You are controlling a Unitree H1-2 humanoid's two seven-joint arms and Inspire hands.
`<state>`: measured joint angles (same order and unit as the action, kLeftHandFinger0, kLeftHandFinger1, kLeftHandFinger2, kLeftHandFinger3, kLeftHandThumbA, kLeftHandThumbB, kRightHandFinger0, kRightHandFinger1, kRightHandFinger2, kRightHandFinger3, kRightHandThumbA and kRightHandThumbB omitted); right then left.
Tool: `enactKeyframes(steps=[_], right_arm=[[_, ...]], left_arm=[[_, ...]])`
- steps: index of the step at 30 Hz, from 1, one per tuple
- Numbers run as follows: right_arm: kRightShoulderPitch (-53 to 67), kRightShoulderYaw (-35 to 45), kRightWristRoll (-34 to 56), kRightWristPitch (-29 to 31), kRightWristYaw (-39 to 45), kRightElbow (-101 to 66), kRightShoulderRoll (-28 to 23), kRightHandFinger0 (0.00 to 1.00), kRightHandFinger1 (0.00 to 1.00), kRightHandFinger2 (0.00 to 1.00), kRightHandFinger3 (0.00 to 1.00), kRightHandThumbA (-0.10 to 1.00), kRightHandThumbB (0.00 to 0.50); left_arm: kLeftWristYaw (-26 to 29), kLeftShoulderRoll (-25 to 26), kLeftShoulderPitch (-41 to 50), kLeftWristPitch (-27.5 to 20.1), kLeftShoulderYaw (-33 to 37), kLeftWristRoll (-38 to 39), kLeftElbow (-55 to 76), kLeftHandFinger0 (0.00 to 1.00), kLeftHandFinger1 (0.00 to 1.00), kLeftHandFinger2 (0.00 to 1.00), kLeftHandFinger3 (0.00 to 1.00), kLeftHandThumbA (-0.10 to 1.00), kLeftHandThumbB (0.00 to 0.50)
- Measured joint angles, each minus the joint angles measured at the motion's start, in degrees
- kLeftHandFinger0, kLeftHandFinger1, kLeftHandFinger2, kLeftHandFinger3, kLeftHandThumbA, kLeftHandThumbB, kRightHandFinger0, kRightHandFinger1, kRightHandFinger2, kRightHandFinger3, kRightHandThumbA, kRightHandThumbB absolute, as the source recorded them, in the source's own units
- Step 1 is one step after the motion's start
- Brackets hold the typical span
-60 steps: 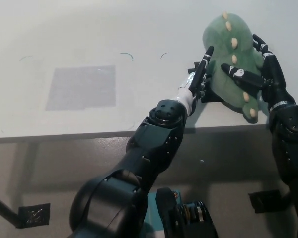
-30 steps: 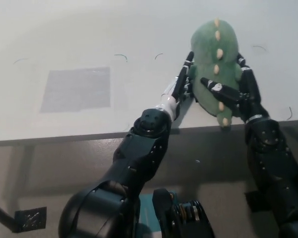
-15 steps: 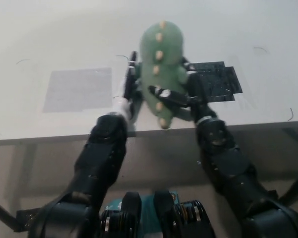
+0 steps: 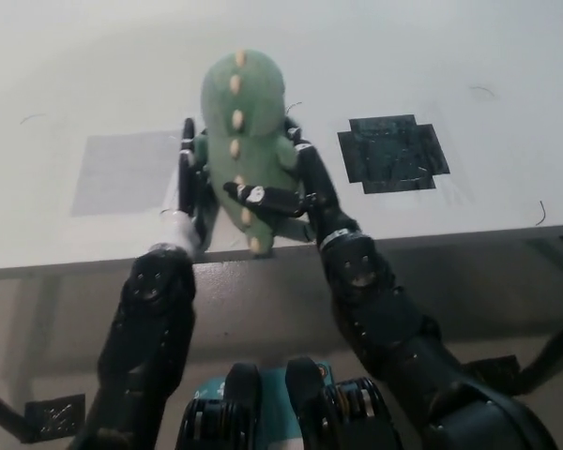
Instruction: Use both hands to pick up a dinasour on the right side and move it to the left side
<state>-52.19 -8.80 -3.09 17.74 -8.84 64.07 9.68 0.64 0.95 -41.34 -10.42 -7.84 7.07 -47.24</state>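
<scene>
I am holding the green dinosaur [image 4: 239, 122] between my two hands, above the near edge of the white table [image 4: 450, 56]. My left hand [image 4: 190, 183] is pressed flat against the toy's left side, with its fingers pointing up along it. My right hand [image 4: 296, 187] is closed on the toy's right side, and one of its fingers [image 4: 263, 197] reaches across the front, just below the row of pale spikes. The dinosaur stands upright, its round head at the top and its tail end hanging near the table edge. It sits between a grey square [image 4: 122, 173] on my left and a black square [image 4: 392, 153] on my right, closer to the grey one. The toy hides most of both palms, so I cannot see how the rest of my fingers lie behind it. I cannot tell if the toy touches the table or is lifted a little. Both my arms look dark here.
</scene>
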Motion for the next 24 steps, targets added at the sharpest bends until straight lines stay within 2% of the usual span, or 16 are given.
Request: enactKeyframes(steps=[1, 4, 5, 6, 7, 9, 10, 15, 17, 21, 23, 24], right_arm=[[0.00, -0.10, -0.01, 0.00, -0.03, 0.00, 0.19, 1.00, 1.00, 1.00, 1.00, 1.00, 0.034], [-0.03, -0.58, -0.02, -0.07, -0.03, 0.04, 1.91, 1.00, 1.00, 1.00, 1.00, 1.00, 0.025], [-0.03, -0.74, -0.02, -0.11, 0.00, 0.05, 2.46, 1.00, 1.00, 1.00, 1.00, 1.00, 0.032], [-0.03, -1.10, -0.05, -0.23, 0.00, 0.10, 3.08, 1.00, 1.00, 1.00, 1.00, 1.00, 0.042], [-0.05, -1.52, -0.12, -0.30, 0.00, 0.21, 3.63, 1.00, 1.00, 1.00, 1.00, 1.00, 0.053], [-0.10, -2.59, -0.42, -0.40, -0.03, 0.45, 4.61, 1.00, 1.00, 1.00, 1.00, 1.00, 0.076], [-0.09, -2.90, -0.55, -0.45, -0.03, 0.48, 4.89, 1.00, 1.00, 1.00, 1.00, 1.00, 0.110], [-0.23, -4.05, -0.98, -0.56, -0.03, 1.39, 6.08, 1.00, 1.00, 1.00, 1.00, 1.00, 0.146], [-0.24, -4.54, -1.07, -0.58, -0.02, 1.57, 6.62, 1.00, 1.00, 1.00, 1.00, 1.00, 0.183], [-0.74, -5.60, -1.39, -0.80, 0.22, 1.71, 7.48, 1.00, 1.00, 1.00, 1.00, 1.00, 0.175], [-1.07, -5.82, -1.60, -0.86, 0.33, 1.79, 7.75, 1.00, 1.00, 1.00, 1.00, 1.00, 0.180], [-1.18, -5.90, -1.69, -0.85, 0.53, 1.83, 7.87, 1.00, 1.00, 1.00, 1.00, 1.00, 0.199]], left_arm=[[-0.10, 0.14, 0.30, -0.01, -0.01, 0.09, 0.39, 1.00, 1.00, 1.00, 1.00, 1.00, 0.150], [-0.54, 1.36, 3.90, 0.12, -0.26, 0.76, 5.57, 1.00, 1.00, 1.00, 1.00, 1.00, 0.152], [-0.72, 1.66, 4.89, 0.09, -0.39, 0.92, 6.82, 1.00, 1.00, 1.00, 1.00, 1.00, 0.122], [-0.95, 2.13, 6.10, 0.01, -0.63, 1.14, 8.27, 1.00, 1.00, 1.00, 1.00, 1.00, 0.127], [-1.05, 2.52, 7.07, -0.06, -0.81, 1.31, 9.48, 1.00, 1.00, 1.00, 1.00, 1.00, 0.111], [-1.08, 3.24, 8.78, -0.29, -1.24, 1.59, 11.33, 1.00, 1.00, 1.00, 1.00, 1.00, 0.117], [-1.08, 3.38, 9.19, -0.41, -1.43, 1.70, 11.65, 1.00, 1.00, 1.00, 1.00, 1.00, 0.142], [-0.98, 4.12, 11.88, -0.51, -1.99, 2.04, 14.91, 1.00, 1.00, 1.00, 1.00, 1.00, 0.188], [-0.98, 4.55, 13.18, -0.59, -2.25, 2.24, 16.45, 1.00, 1.00, 1.00, 1.00, 1.00, 0.140], [-1.00, 5.34, 14.71, -0.77, -3.12, 3.09, 18.16, 1.00, 1.00, 1.00, 1.00, 1.00, 0.112], [-1.03, 5.61, 15.15, -0.75, -3.40, 3.44, 18.76, 1.00, 1.00, 1.00, 1.00, 1.00, 0.125], [-1.03, 5.71, 15.41, -0.70, -3.63, 3.75, 19.08, 1.00, 1.00, 1.00, 1.00, 1.00, 0.143]])
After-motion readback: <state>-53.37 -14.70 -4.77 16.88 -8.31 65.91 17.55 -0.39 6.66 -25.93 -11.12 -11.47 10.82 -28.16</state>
